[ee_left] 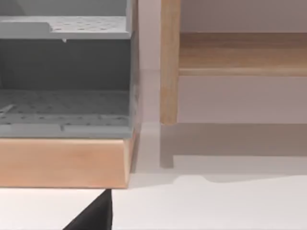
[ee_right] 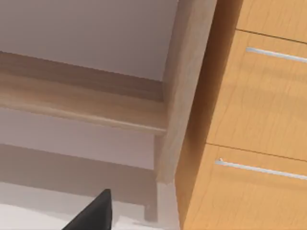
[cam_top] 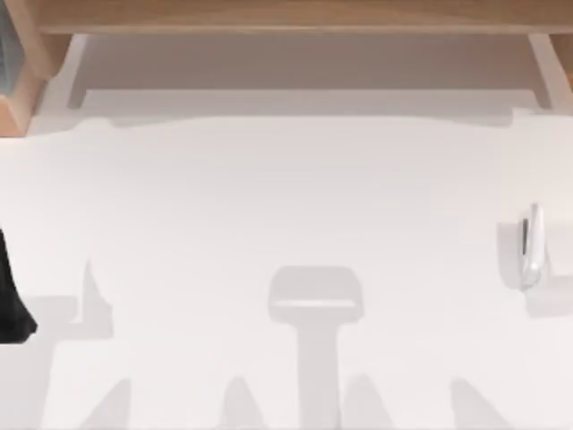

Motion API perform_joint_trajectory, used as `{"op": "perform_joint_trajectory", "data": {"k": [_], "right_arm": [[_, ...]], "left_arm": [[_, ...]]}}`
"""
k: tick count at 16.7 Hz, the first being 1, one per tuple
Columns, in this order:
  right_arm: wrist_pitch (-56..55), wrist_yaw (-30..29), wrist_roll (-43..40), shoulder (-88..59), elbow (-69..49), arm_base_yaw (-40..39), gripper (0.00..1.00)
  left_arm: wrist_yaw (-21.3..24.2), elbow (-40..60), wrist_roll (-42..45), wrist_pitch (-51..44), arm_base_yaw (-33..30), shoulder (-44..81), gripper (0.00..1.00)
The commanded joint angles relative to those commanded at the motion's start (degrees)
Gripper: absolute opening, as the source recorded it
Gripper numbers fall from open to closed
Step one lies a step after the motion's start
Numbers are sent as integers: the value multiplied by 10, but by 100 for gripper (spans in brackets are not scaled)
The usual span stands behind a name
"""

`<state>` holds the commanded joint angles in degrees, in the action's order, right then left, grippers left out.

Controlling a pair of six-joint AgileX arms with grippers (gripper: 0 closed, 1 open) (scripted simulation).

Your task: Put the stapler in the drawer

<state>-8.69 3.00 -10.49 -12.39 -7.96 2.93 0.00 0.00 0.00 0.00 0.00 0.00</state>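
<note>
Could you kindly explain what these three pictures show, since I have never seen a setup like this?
This is a simulated two-armed robot at a white table. One picture looks down from above; the other two come from cameras on each arm's wrist. On the table's right side lies a small slim white stapler with a dark stripe, which is to go in a drawer. Nothing is held yet. The dark shape at the left edge is part of the left arm. The left wrist camera faces a grey shelf unit on a wooden base; the right wrist camera faces a wooden cabinet with drawers and metal handles.
</note>
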Motion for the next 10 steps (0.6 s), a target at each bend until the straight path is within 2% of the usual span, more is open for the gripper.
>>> {"op": "perform_joint_trajectory", "data": {"k": [4, 10], "right_arm": [[-109, 38, -141, -200, -99, 42, 100], [-291, 105, -391, -606, -263, 117, 100]], "left_arm": [[0, 0, 0, 0, 0, 0, 100], [0, 0, 0, 0, 0, 0, 100]]}}
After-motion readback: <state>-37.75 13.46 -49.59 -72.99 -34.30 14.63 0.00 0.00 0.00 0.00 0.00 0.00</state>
